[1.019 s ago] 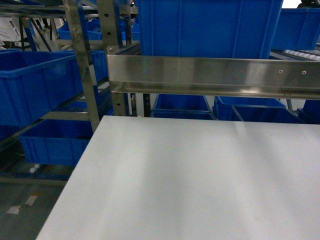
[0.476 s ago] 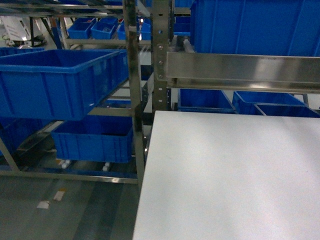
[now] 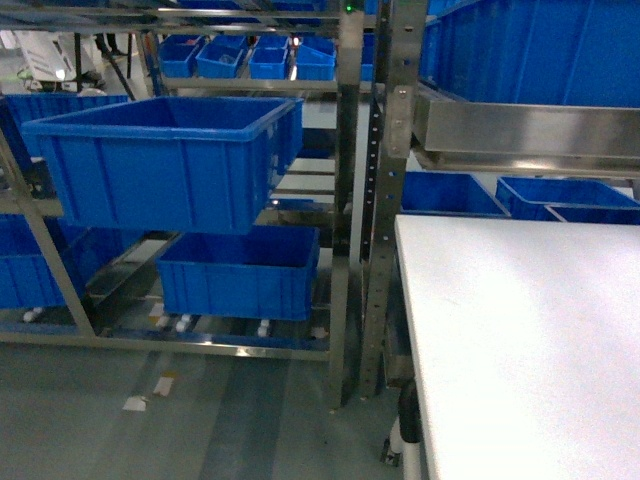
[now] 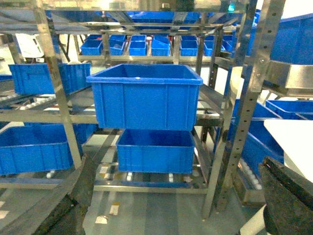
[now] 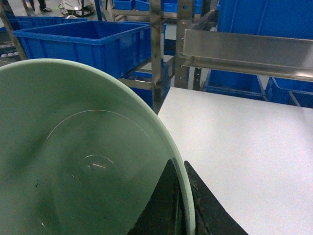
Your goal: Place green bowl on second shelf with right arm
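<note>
Steel rack [image 3: 350, 200] fills the left of the head view, blue crates [image 3: 165, 155] stacked on its levels, the white table [image 3: 520, 340] off to the right. In the right wrist view the green bowl [image 5: 83, 156] looms huge, its rim pinched between the black fingers [image 5: 164, 205] of the right gripper [image 5: 178, 205]. This looks like the carry stage; next, line up with the second shelf. The left gripper [image 4: 161, 215] shows only dark edges; its state is unclear.
</note>
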Motion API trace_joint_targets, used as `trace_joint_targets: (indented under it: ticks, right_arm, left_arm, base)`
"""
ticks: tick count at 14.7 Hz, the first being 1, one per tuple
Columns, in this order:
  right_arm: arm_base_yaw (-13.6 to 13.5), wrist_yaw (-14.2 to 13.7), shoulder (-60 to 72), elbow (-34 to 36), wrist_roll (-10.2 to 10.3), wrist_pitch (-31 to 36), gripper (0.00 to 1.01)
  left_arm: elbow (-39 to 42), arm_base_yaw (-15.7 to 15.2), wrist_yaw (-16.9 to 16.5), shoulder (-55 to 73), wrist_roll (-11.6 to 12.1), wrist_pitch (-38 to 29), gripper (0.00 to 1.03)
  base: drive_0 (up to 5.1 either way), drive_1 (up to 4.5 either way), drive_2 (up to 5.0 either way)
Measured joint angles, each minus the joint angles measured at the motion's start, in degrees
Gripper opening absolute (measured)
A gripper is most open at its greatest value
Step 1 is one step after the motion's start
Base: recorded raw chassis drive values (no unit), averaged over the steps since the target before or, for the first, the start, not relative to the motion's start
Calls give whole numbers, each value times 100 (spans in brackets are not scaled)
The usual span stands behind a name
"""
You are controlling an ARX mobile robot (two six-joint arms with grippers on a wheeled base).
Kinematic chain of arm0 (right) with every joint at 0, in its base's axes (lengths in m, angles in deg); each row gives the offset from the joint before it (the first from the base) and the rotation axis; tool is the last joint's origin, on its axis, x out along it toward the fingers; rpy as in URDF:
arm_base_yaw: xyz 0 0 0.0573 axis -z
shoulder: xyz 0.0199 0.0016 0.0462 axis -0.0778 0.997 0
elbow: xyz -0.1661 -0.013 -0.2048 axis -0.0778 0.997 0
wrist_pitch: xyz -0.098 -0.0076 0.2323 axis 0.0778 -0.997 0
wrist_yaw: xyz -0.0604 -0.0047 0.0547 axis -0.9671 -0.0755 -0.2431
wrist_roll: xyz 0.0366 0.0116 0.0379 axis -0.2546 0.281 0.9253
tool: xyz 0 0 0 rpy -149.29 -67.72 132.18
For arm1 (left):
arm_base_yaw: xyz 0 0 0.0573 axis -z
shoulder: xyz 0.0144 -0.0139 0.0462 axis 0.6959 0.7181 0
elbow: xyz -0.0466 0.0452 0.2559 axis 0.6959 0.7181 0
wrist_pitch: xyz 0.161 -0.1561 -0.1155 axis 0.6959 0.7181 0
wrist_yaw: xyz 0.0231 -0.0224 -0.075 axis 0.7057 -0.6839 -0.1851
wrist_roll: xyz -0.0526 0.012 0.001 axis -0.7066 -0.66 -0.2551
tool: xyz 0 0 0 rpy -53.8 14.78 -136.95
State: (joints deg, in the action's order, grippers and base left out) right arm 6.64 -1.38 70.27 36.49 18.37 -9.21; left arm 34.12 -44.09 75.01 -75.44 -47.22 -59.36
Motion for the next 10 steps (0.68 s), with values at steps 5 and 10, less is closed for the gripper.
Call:
trace_joint_targets:
  ticks: [5,10]
  right_arm:
    - [0,-2,-2,0,0,0,2]
    - [0,0,-2,0,0,-2,2]
  left_arm:
    - [0,0,-2,0,2,-13,98]
    - [0,0,-2,0,0,0,98]
  base:
    - [-502,238,238]
    - [-495,237,237]
